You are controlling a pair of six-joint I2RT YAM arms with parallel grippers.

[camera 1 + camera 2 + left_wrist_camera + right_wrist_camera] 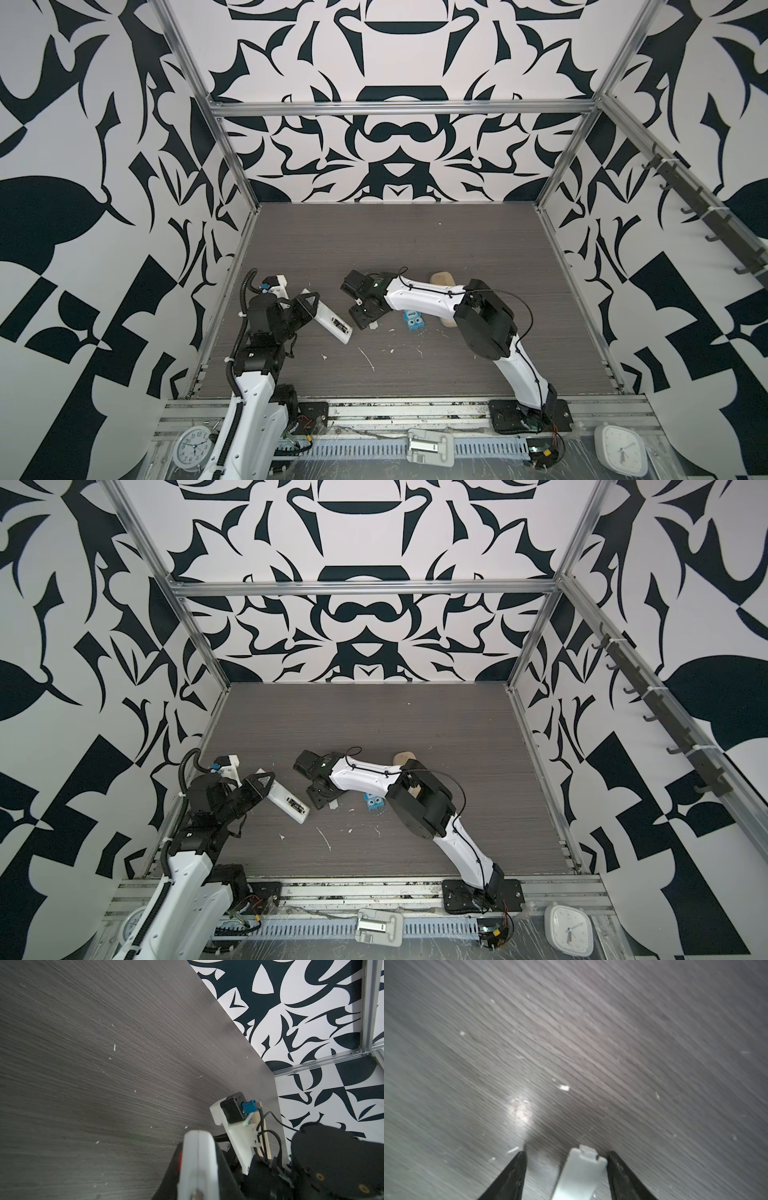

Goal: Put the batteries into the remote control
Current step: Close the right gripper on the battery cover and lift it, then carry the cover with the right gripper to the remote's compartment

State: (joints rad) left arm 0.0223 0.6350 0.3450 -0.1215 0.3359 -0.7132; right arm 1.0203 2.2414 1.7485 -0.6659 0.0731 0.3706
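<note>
Grey wood-grain desk (415,232) carries everything, strewn with small white scraps (368,359); on its left side the left end effector (311,306) is pressed together on the remote control (332,322), a long white slab held slantwise with its plain back turned up toward the top camera; in both top views the free end of the remote control (291,802) points toward the middle of the desk, and an open dark recess (338,326) shows near that end; whether the batteries lie in that recess is too small to tell; the left wrist view shows the other end of the remote control (197,1163) jutting past the dark fingers (224,1167), with a sliver of red along one edge; whether any corner of it touches the desk cannot be told; just beside its free end, apart from it, the right end effector (365,322) points down at the desk; in the right wrist view its jaws stand spread (566,1155), and a small white lid (581,1174) with a tab at its tip lies between them, against one finger (620,1172) and clear of the other, so nothing is pinched; a blue block (413,320) with two round eyes sits on the desk just in front of the right forearm, partly hidden by it; a tan oblong case (442,278) lies farther back, also half covered by that arm.
</note>
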